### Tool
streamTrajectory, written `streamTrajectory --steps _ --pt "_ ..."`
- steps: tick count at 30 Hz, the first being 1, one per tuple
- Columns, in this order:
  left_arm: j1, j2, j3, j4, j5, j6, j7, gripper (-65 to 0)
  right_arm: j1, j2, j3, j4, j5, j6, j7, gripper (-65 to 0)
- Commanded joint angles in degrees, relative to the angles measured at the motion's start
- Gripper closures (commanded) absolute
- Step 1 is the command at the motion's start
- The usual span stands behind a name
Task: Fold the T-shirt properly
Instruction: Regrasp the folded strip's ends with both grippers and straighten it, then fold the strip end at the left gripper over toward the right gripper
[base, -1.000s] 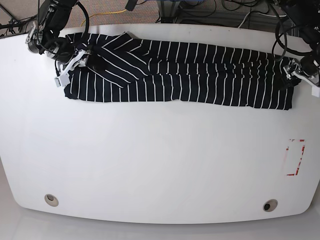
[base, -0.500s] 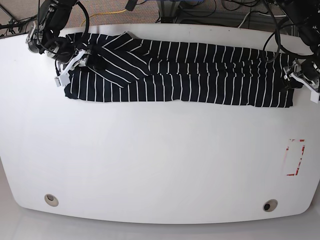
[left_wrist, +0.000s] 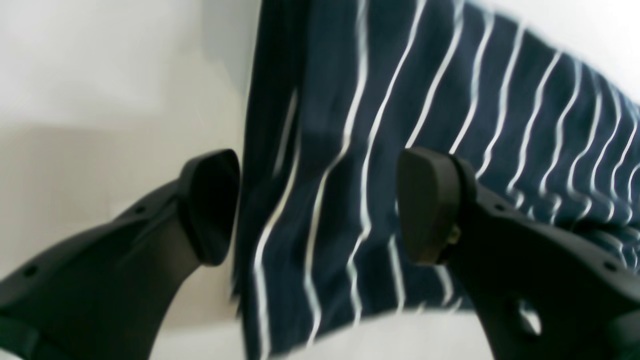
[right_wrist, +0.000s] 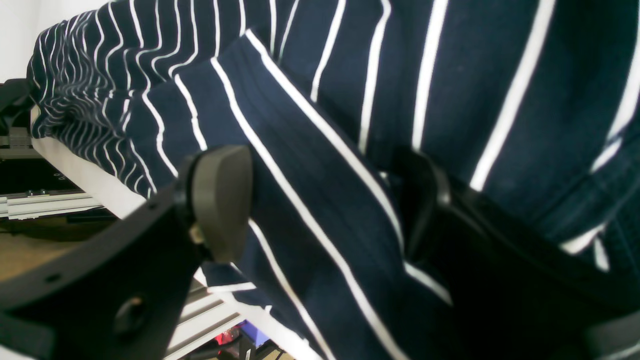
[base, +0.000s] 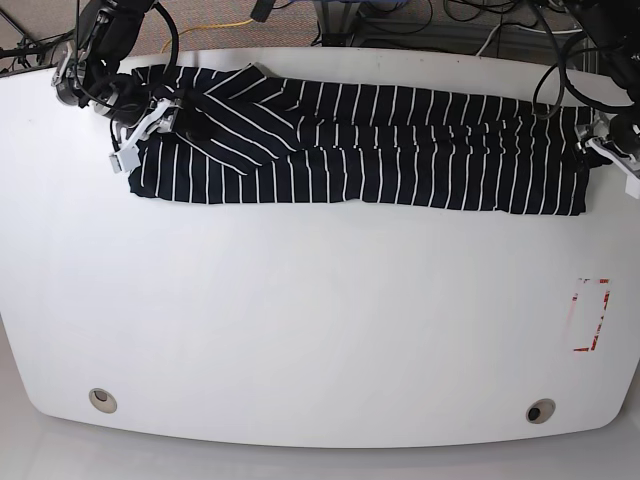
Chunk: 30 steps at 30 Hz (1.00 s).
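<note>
1. Compared with a second ago, the left tool (base: 618, 152) has drawn outward toward the counter's edge, so that it sits astride the edge at the T-shirt's end; the shirt and the right tool (base: 150, 128) lie as they did.
2. White counter (base: 320, 330): most of it is bare, with wide open room across the whole near half. Its far corners are cut off by the base view's frame, and two small round holes (base: 102, 399) sit near the front edge.
3. T-shirt (base: 360, 150): it lies as a long folded band along the far edge of the counter, reaching nearly from one arm to the other. A folded flap overlaps it at the right arm's end. How many layers are stacked cannot be made out.
4. Red-and-white marking (base: 590, 315) on the counter lies well apart from the shirt, near the side edge; what it is cannot be told.
5. Left tool (left_wrist: 320, 205): its jaws stand wide. In the blurred wrist view one finger (left_wrist: 210, 205) is over bare counter (left_wrist: 100, 75) just beside the T-shirt (left_wrist: 450, 100) edge, the other over the striped cloth. Nothing is pinched between them.
6. Right tool (right_wrist: 325, 205): its jaws are spread, one finger (right_wrist: 220, 200) above the T-shirt (right_wrist: 350, 75), the other dark against the cloth and partly hidden by a fold. Whether it grips the cloth cannot be told.
</note>
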Motion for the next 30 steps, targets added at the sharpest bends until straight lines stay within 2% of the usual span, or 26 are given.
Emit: streamTrajectory --steps 1,5,15,16,17,19,20,22,23,26,30 --pt "-0.7 -1.5 1.7 -0.5 1.1 -0.3 -2.6 -46.0 -0.2 0.5 0.0 0.2 -2.7 -0.4 -2.5 -41.7" --pt "-0.9 -1.5 2.4 -3.4 3.9 -0.3 -3.0 -46.0 -0.2 0.4 0.1 0.2 -2.7 -0.4 -2.5 -41.7" --pt "-1.9 -1.1 3.4 -6.0 3.9 -0.4 -2.7 -44.7 -0.1 0.4 0.1 0.2 -2.7 -0.4 -2.5 -41.7" --pt "-1.9 -1.1 4.0 -6.0 3.9 -0.4 -2.7 -43.2 -0.1 0.4 0.1 0.2 -2.7 -0.4 -2.5 -41.7" --pt "-1.9 -1.1 4.8 -6.0 3.9 -0.4 -2.7 -38.3 0.0 0.4 0.1 0.2 -2.7 -0.4 -2.5 -41.7" --pt "-1.9 -1.1 5.4 -6.0 3.9 -0.4 -2.9 -26.5 0.0 0.4 0.1 0.2 -2.7 -0.4 -2.5 -41.7" --pt "-1.9 -1.0 5.5 -6.0 3.9 -0.4 -3.0 -18.2 0.0 0.4 0.2 0.2 -2.7 -0.4 -2.5 -41.7" --pt "-1.9 0.0 5.2 -6.0 3.9 -0.4 -3.0 -5.6 0.0 0.4 0.2 0.2 -2.7 -0.4 -2.5 -41.7" --pt "-2.0 0.5 5.2 -6.0 3.9 -0.4 -3.0 -2.5 0.0 0.4 0.2 0.2 -2.7 -0.4 -2.5 -41.7" --pt "-1.9 1.1 5.1 -2.8 3.9 -0.4 -3.0 -1.8 0.0 0.4 0.2 0.2 -2.7 -0.4 -2.5 -41.7" --pt "0.6 2.4 4.9 6.8 3.8 -0.4 -2.7 -1.8 0.0 0.3 0.2 0.2 -2.7 -0.4 -2.5 -41.7"
